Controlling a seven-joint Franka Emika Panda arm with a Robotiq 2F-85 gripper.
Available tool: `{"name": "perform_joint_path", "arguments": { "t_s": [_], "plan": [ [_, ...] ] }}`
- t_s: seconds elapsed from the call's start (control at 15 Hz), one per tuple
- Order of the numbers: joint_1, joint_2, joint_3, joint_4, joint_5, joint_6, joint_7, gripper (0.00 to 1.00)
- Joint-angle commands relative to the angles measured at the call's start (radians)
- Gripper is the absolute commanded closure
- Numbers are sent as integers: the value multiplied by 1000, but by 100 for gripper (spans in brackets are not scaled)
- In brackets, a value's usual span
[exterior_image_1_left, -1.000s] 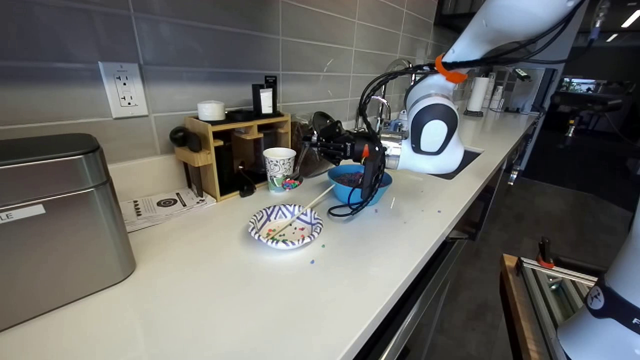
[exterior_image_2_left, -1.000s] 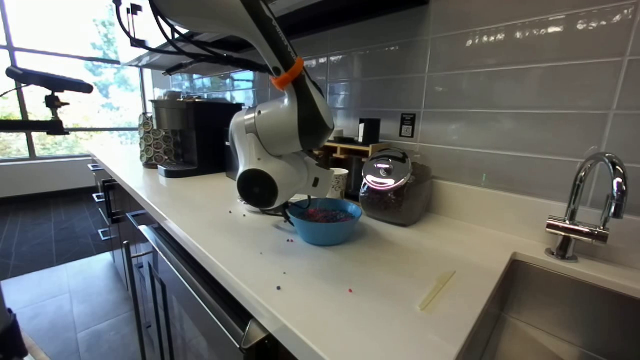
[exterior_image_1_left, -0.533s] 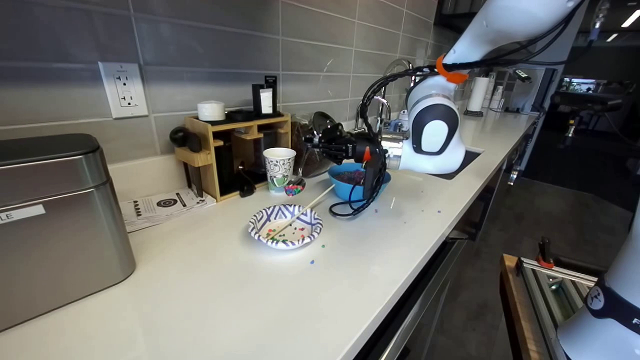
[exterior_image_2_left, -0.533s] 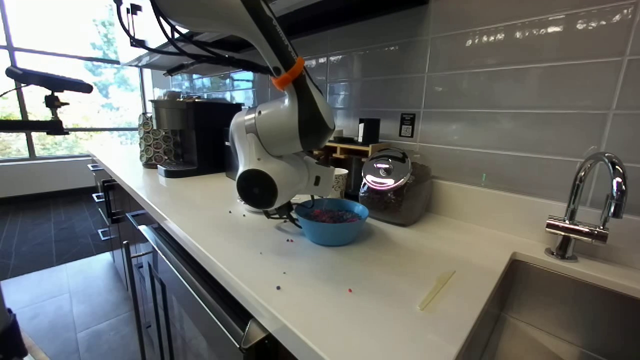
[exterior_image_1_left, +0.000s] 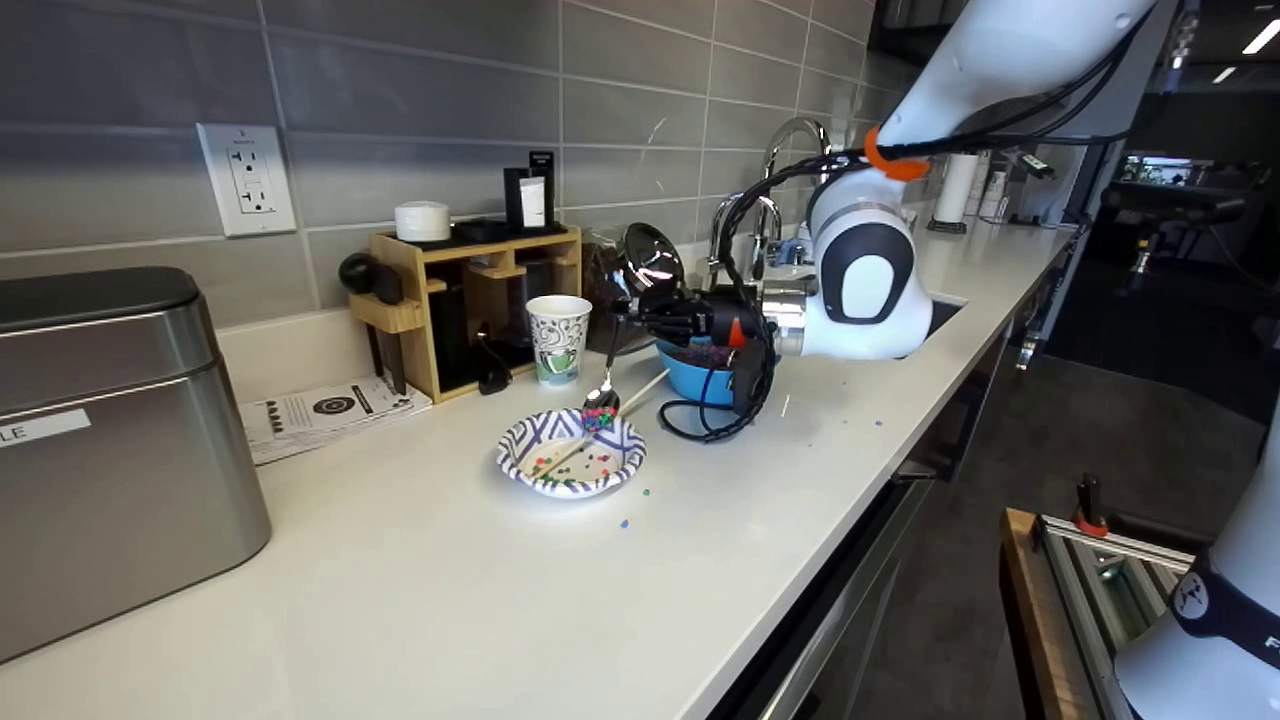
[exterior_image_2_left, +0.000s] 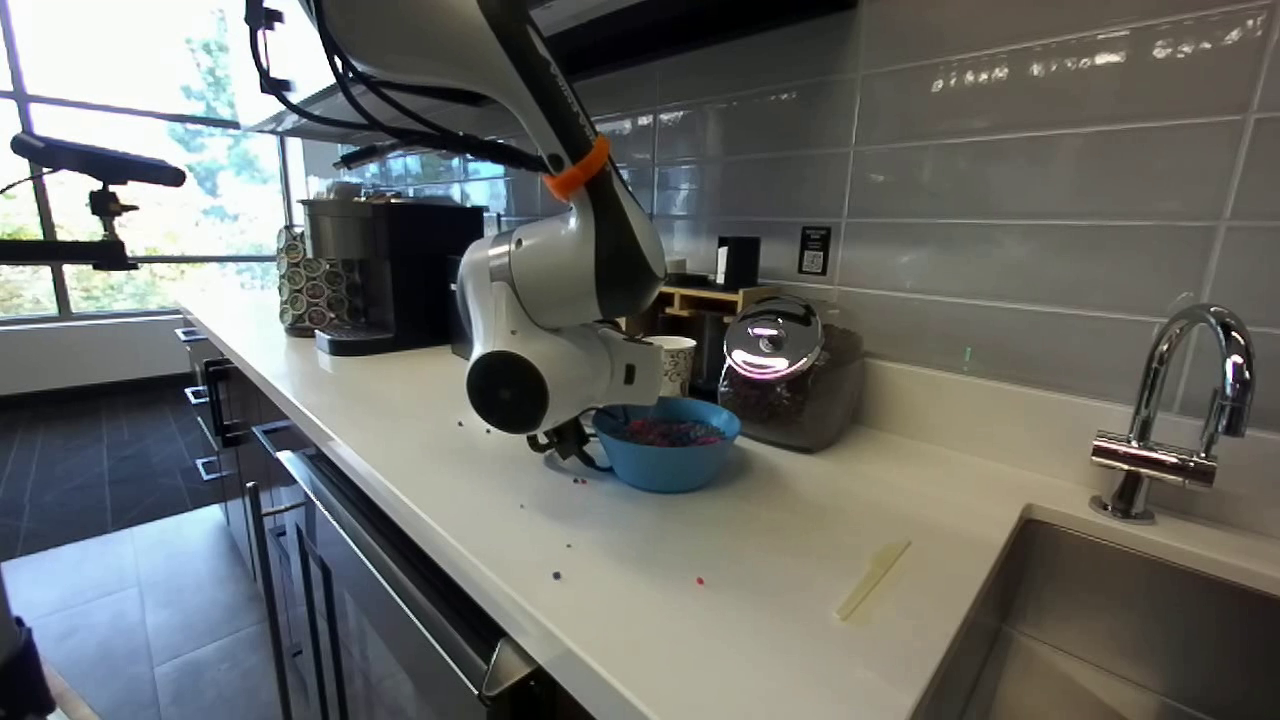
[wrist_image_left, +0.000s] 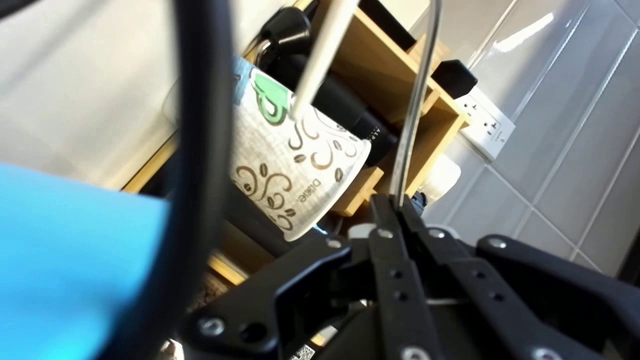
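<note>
My gripper is shut on the handle of a metal spoon; the wrist view shows the handle between the fingertips. The spoon points down, its tip loaded with colourful beads, and overlaps the far rim of a blue-and-white patterned bowl; whether it touches cannot be told. A thin pale stick leans in that bowl among a few beads. A paper cup stands just behind, large in the wrist view. A blue bowl of beads stands beside my wrist. The arm hides the gripper in an exterior view.
A wooden organiser and a glass jar stand against the wall. A metal bin is at the near end. Wrist cables hang by the blue bowl. A sink and faucet lie beyond a pale strip.
The spoon has swung steeper and come down from beside the cup to over the patterned bowl's far rim. My gripper has lowered slightly. The blue bowl has shifted a little.
</note>
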Motion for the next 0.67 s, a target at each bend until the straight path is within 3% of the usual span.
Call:
{"name": "perform_joint_path", "arguments": {
  "t_s": [0.0,0.6],
  "plan": [
    [9,29,-4,7,2,25,-70,100],
    [36,16,15,-10,1,14,-169,100]
  ]
}}
